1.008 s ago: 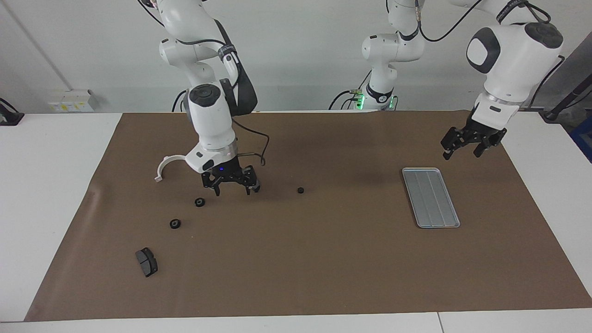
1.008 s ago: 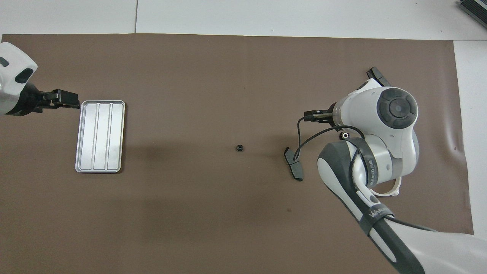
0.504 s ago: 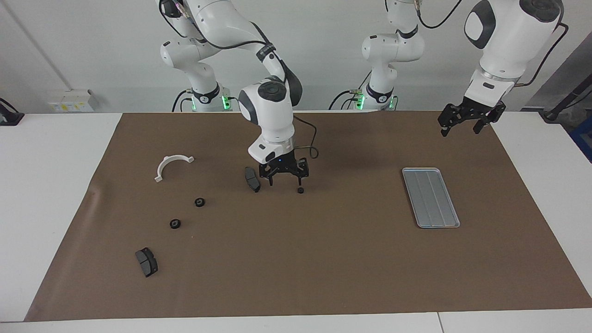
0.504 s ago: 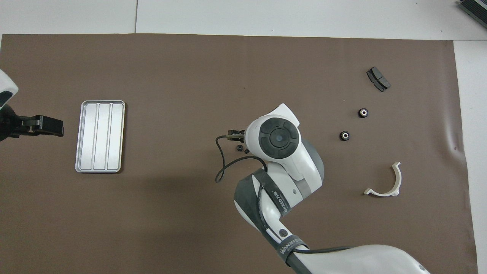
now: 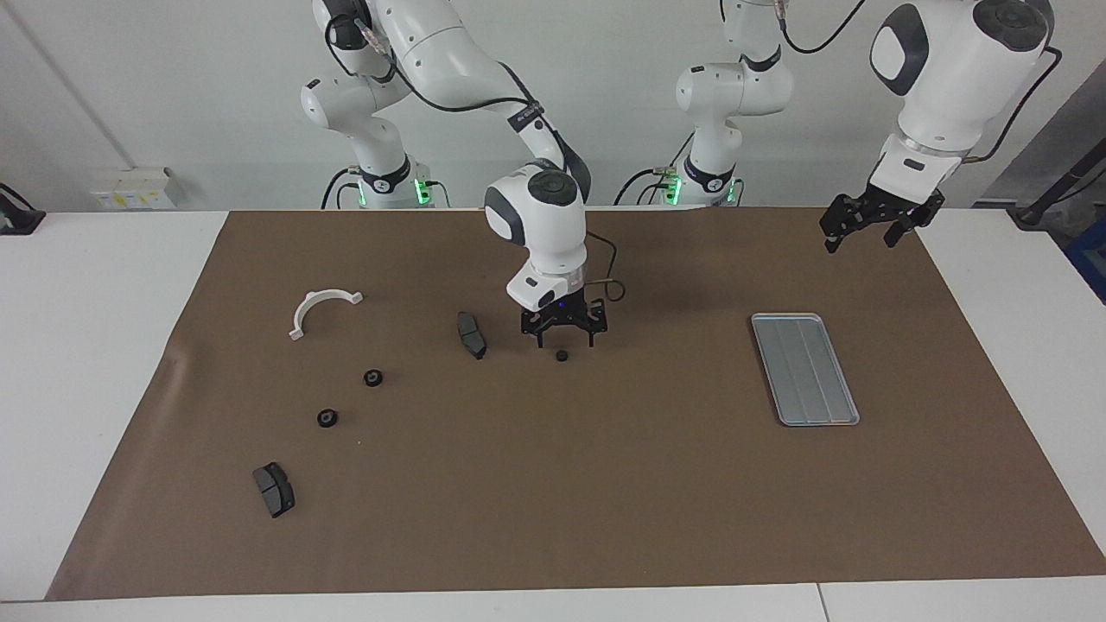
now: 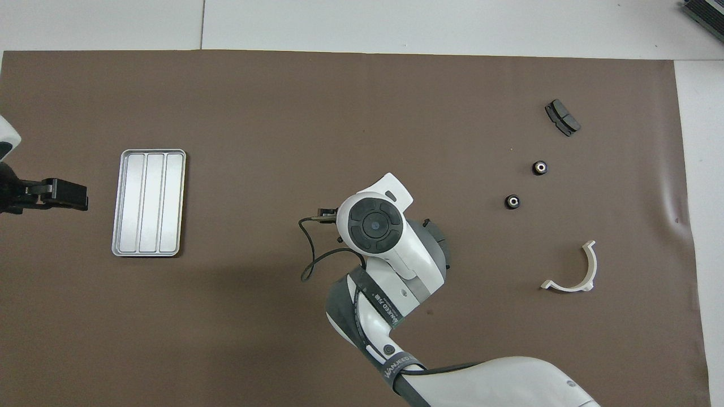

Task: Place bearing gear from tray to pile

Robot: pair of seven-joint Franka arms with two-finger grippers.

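One small black bearing gear [image 5: 562, 355] is seen on the brown mat [image 5: 605, 484] mid-table, well apart from the tray [image 5: 804, 369], whose long axis runs away from the robots; the gear's own heading cannot be told. The right gripper [image 5: 564, 337] is held just above it, fingers spread, and hides it in the overhead view, while the left gripper [image 5: 871, 229] waits, spread, near the tray. A dark slab [image 5: 471, 334] lies beside the gear; a white half-ring bracket [image 5: 320, 309], two black rings [image 5: 372, 377] and another slab [image 5: 274, 489] are scattered toward the right arm's end.

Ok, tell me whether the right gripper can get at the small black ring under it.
Probably yes: the right gripper hangs open just above the small black ring, with nothing between them.
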